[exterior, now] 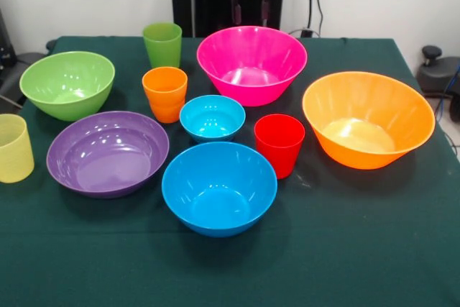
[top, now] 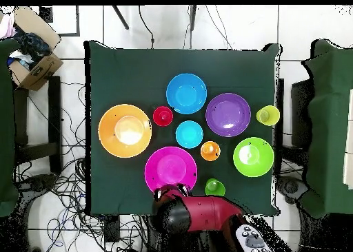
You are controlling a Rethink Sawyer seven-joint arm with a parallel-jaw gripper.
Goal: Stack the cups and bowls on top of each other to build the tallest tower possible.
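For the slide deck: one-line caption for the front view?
Six bowls and four cups stand separate on the green table; nothing stacked yet.

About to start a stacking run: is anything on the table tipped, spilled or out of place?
Nothing stands out. All six bowls and four cups stand upright, open side up and empty. The pale yellow cup sits near the table's edge.

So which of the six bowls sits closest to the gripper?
The pink bowl. It sits directly below the gripper at the far edge of the cloth; the other five bowls lie farther out across the table.
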